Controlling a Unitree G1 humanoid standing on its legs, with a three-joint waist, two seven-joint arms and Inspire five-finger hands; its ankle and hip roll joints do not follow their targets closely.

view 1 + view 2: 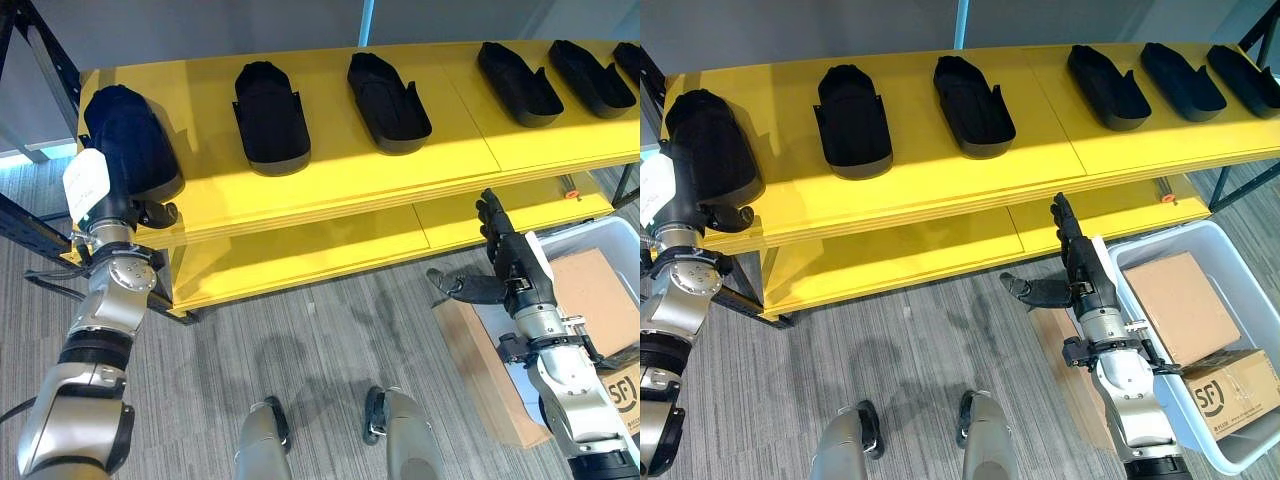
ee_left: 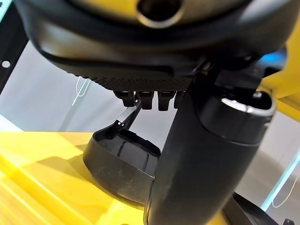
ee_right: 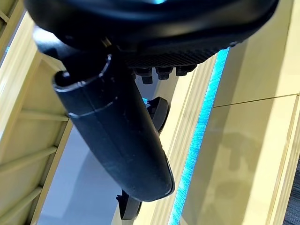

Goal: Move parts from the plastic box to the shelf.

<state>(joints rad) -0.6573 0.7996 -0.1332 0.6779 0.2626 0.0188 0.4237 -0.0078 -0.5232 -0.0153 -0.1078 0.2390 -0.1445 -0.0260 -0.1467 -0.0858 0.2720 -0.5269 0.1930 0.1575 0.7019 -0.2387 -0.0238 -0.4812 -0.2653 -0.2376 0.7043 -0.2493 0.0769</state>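
Several black moulded parts lie in a row on the yellow shelf's top board [image 1: 330, 175], among them one [image 1: 270, 120] left of centre and one [image 1: 388, 103] in the middle. Another part [image 1: 130, 135] sits at the board's far left end. My left hand [image 1: 112, 212] is at that part's near end with its thumb sticking out to the right. In the left wrist view its fingers [image 2: 150, 99] look straight and hold nothing. My right hand [image 1: 510, 262] is open and empty, fingers pointing up, between the lower board [image 1: 300, 250] and the pale plastic box [image 1: 1240, 250] at the right.
The plastic box holds two cardboard boxes [image 1: 1185, 300] [image 1: 1230, 395]. A flat cardboard sheet [image 1: 480, 370] lies on the carpet beside it. Dark steel posts [image 1: 45, 55] frame the shelf's left end. A white tag [image 1: 85, 183] hangs near my left wrist.
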